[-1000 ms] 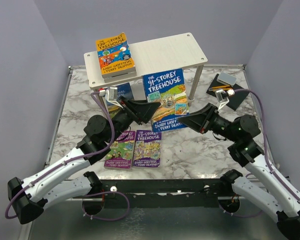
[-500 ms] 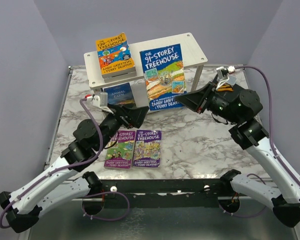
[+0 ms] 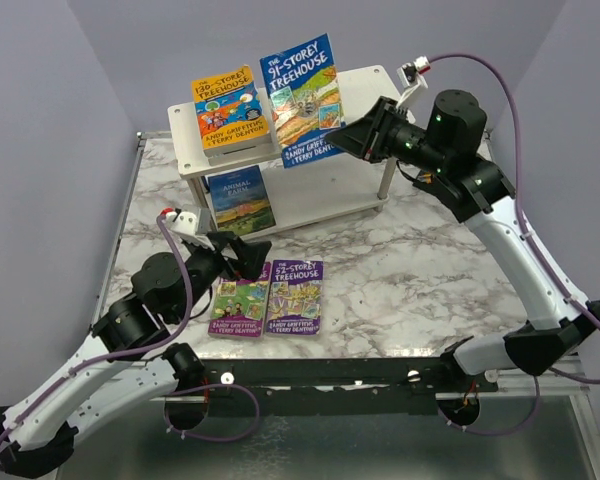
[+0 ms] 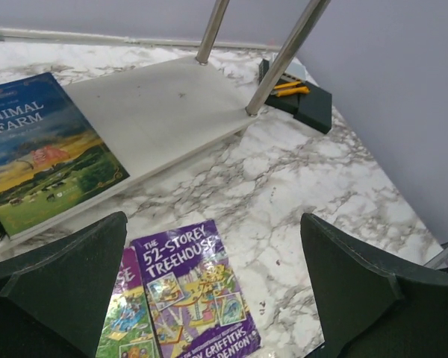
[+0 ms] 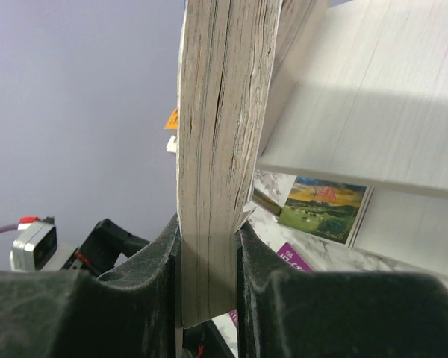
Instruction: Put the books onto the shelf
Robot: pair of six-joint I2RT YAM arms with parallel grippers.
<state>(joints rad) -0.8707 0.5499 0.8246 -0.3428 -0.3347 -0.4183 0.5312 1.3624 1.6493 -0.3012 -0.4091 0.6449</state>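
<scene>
Moved since a second back: blue 91-Storey Treehouse [image 3: 300, 100], raised from in front of the lower tier to above the top board by the right hand [image 3: 353, 138]; left hand [image 3: 244, 254], drawn back toward its base and let go wide.

1. Right hand: pinching the blue 91-Storey Treehouse by one side edge, pads [image 5: 158, 257] pressed on both covers with the page block between. The book is upright and tilted, cover facing the arms, over the bare part of the top board; contact with the board cannot be told. Judged: gripped at the edge so it can be laid down beside the stack.

2. Left hand: fingers spread fully, nothing between them, hovering over the two books on the desk; judged ready to take one.

3. Shelf [image 3: 380, 92]: orange 130-Storey Treehouse [image 3: 228, 110] tops a stack at the left end of the top board. Animal Farm [image 3: 240, 198] lies flat on the lower board, left side.

4. Desk [image 3: 420, 270]: green-pink Treehouse [image 3: 238, 300] and purple 52-Storey Treehouse [image 3: 295, 297], flat, covers up, side by side and touching, not yet shelved.

5. Black pad [image 4: 302, 97] with pencils: beyond the shelf's right-hand posts, apart from the books.
</scene>
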